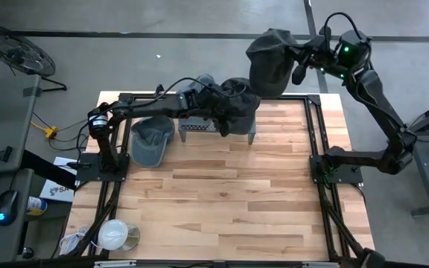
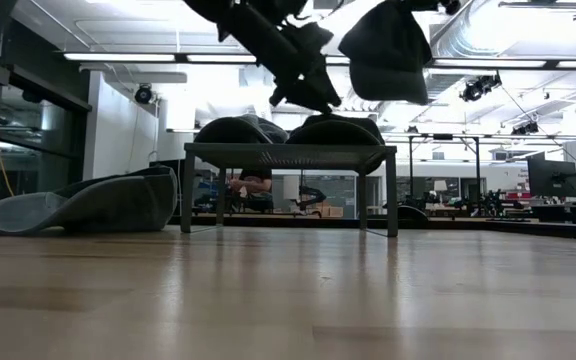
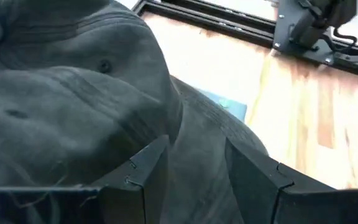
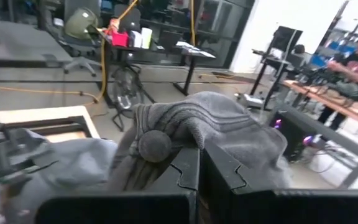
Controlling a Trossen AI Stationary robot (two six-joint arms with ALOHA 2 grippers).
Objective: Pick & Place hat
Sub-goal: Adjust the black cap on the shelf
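Fingers of the right gripper [image 4: 197, 180] are clamped on a grey hat [image 1: 270, 63], held high beyond the table's far edge, likely for clearance. Left gripper [image 3: 194, 171], fingers apart, is lowered over a hat [image 1: 238, 100] on the small rack [image 1: 199, 130].

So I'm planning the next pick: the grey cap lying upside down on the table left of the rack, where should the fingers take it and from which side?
Take the grey cap by its crown rim, coming straight down from above. It lies opening-up on the table, so the rim stands exposed as a thin edge, with one finger inside and one outside. The flat brim points toward the front edge and gives less to pinch. The left gripper is nearest, hovering over the rack.
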